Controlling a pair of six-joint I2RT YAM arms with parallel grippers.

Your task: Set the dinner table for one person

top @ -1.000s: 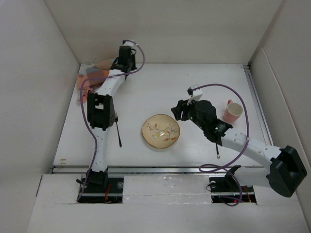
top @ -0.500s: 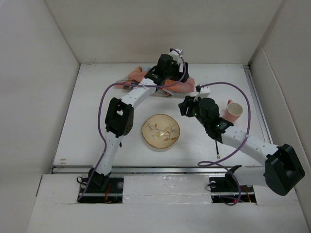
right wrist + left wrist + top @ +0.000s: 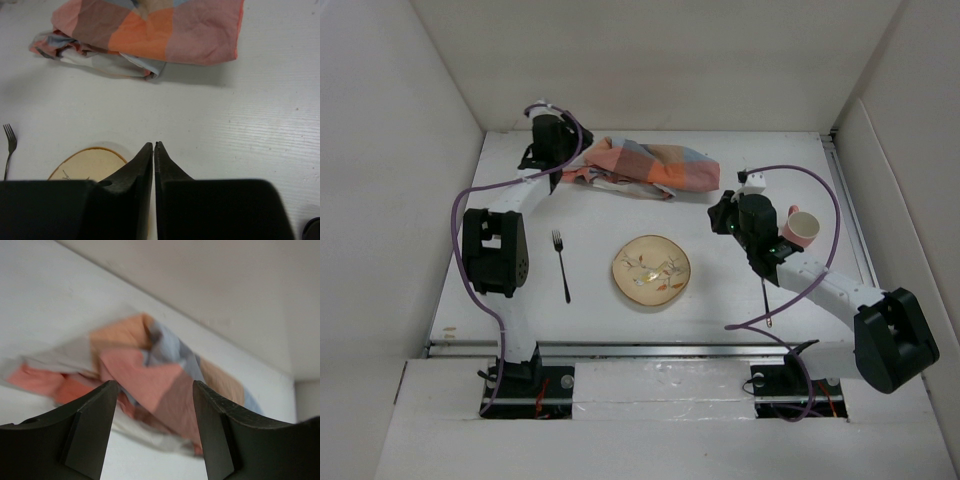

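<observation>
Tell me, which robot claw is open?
The left black two-finger gripper: its fingers stand wide apart, while those of the right gripper are shut together.

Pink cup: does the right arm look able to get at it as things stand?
Probably yes: the pink cup stands unblocked beside its wrist, but the right gripper is shut and points away, so it must turn and open.

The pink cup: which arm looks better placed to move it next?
Right, probably: the right gripper, shut, sits close beside the pink cup, while the left gripper is far off by the checked cloth.
</observation>
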